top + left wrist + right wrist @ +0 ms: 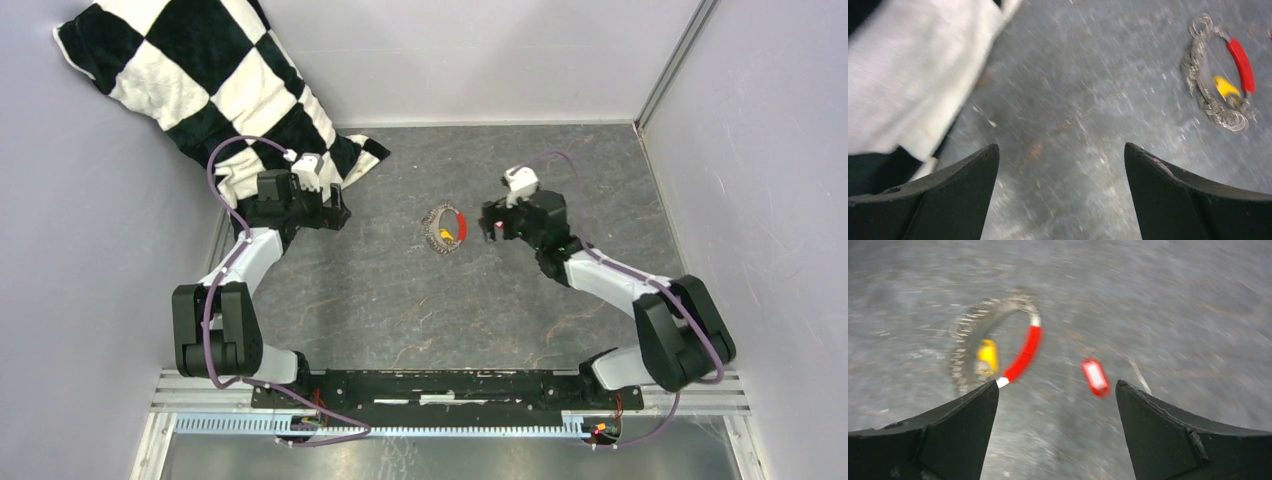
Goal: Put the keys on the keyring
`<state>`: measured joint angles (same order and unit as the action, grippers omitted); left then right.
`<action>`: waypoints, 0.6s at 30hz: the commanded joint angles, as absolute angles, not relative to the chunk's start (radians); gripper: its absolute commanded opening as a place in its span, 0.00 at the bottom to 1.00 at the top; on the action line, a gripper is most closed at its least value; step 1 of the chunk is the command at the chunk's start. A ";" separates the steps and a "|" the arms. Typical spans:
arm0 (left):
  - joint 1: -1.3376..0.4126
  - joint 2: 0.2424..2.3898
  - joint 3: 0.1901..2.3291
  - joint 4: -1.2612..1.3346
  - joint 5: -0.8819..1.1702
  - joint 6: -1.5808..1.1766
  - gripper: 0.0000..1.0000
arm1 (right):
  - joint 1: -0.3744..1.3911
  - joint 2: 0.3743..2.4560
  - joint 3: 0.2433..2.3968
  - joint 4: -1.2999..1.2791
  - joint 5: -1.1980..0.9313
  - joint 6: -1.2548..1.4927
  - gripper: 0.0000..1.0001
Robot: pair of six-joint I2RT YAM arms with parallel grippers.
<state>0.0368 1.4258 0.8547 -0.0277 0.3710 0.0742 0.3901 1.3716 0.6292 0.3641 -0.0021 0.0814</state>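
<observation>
Yellow key [987,356] noted inside ring [970,332]; red key [1095,376] loose on surface [1173,300] just beside it. Left tool [1062,147] and right tool [1057,385] both spread apart, empty. Step judged: red key pickup, for which a fine pinch is needed.

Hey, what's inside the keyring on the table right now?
The yellow key lies inside the loop of the keyring. The red key sits outside it, apart from the ring. The blur hides whether the yellow key is actually threaded on.
</observation>
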 commanded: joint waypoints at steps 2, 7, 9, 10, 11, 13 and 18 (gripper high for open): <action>0.026 1.363 0.933 -0.276 0.473 0.152 1.00 | 0.469 1.503 0.790 0.305 -0.276 -0.034 0.88; 0.025 1.336 0.958 -0.375 0.454 0.183 1.00 | 0.535 1.634 0.914 0.202 -0.368 -0.091 0.73; 0.025 1.326 0.959 -0.393 0.457 0.196 1.00 | 0.568 1.660 0.926 0.187 -0.351 -0.104 0.71; 0.025 1.321 0.954 -0.395 0.457 0.201 1.00 | 0.583 1.673 0.926 0.187 -0.340 -0.105 0.70; 0.025 1.318 0.951 -0.394 0.455 0.205 1.00 | 0.593 1.684 0.926 0.186 -0.324 -0.099 0.68; 0.025 1.314 0.946 -0.396 0.449 0.207 1.00 | 0.610 1.701 0.925 0.194 -0.314 -0.081 0.63; 0.018 1.311 0.942 -0.411 0.448 0.222 1.00 | 0.645 1.728 0.914 0.208 -0.253 -0.046 0.54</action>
